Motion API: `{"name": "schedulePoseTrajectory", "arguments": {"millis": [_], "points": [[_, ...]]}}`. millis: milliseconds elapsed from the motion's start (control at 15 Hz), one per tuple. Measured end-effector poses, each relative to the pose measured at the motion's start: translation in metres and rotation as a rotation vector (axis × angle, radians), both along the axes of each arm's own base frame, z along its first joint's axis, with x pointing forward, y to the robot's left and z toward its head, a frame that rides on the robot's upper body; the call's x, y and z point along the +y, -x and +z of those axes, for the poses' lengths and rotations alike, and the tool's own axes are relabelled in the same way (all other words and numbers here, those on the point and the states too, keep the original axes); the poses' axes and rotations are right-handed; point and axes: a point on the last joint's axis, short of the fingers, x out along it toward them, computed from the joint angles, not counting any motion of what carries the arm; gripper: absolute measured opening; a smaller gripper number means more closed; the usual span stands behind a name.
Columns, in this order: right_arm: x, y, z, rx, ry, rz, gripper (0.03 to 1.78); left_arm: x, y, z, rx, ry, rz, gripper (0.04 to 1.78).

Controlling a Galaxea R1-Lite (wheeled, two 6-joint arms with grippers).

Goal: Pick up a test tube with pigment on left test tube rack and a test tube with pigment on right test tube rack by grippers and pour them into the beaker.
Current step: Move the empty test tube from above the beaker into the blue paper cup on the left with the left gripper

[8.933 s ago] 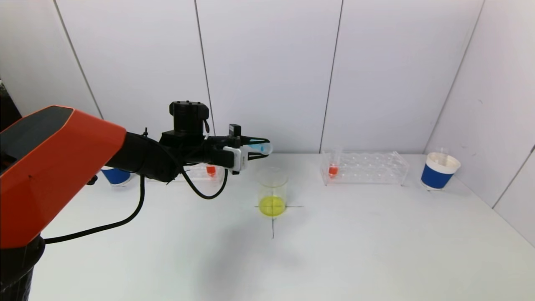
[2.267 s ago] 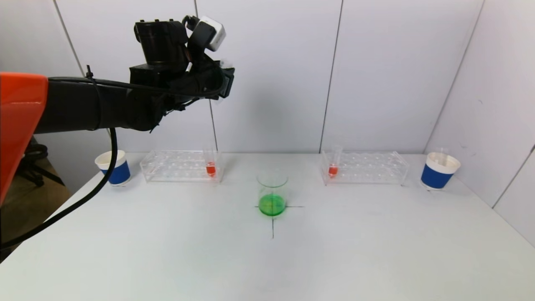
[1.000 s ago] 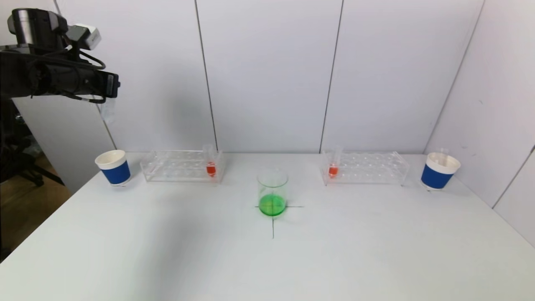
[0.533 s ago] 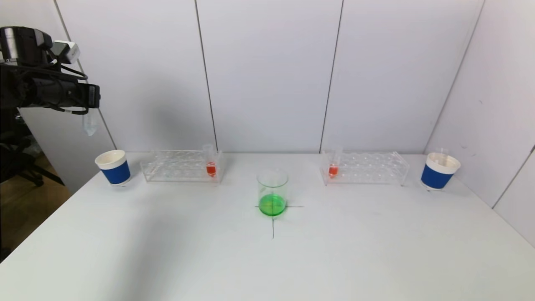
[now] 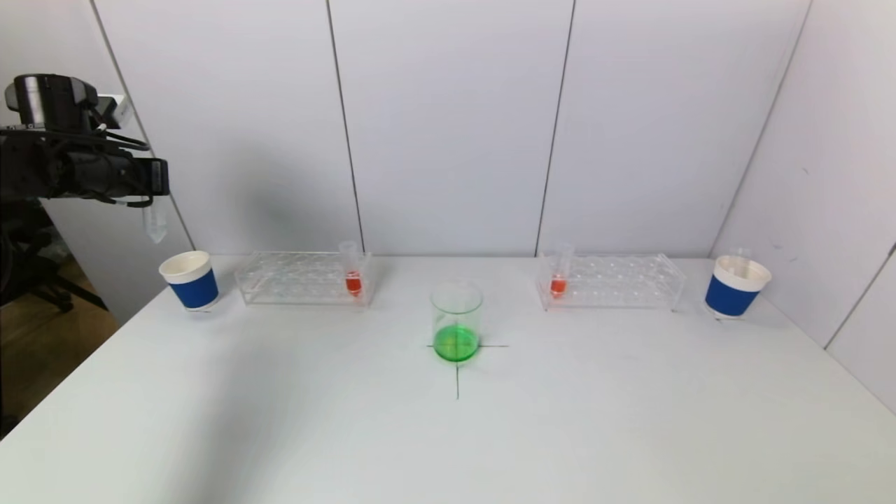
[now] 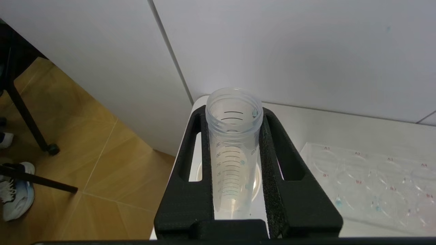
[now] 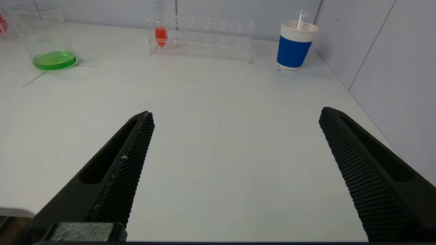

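Your left gripper (image 5: 150, 192) clamped an empty tube (image 5: 155, 222) above the left cup (image 5: 189, 279); your right gripper (image 7: 235, 160) hung wide open over the table (image 7: 218, 112).

My left fingers (image 6: 235, 160) clamp a clear, empty test tube (image 6: 234, 143), upright, mouth up, high above the left blue paper cup (image 5: 189, 280). The beaker (image 5: 456, 320) stands mid-worktop on a drawn cross, green liquid in its bottom. Left rack (image 5: 301, 278) and right rack (image 5: 610, 281) each hold one upright tube of red pigment.
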Motion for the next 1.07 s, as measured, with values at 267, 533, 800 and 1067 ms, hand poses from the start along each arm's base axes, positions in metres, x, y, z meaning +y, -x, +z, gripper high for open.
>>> {"name": "schedulePoseTrajectory", "arguments": {"millis": [267, 533, 800, 1067], "points": [[0.0, 0.0, 0.0, 0.0, 0.0, 0.0, 1.76, 0.013, -0.018, -0.023, -0.028, 0.006, 0.02, 0.42], [0.0, 0.0, 0.0, 0.0, 0.0, 0.0, 1.76, 0.022, -0.034, -0.047, -0.032, 0.002, 0.028, 0.42], [0.0, 0.0, 0.0, 0.0, 0.0, 0.0, 1.76, 0.026, -0.044, -0.067, -0.01, 0.009, 0.027, 0.42], [0.0, 0.0, 0.0, 0.0, 0.0, -0.001, 1.76, 0.026, -0.047, -0.077, 0.009, 0.033, 0.033, 0.42]]}}
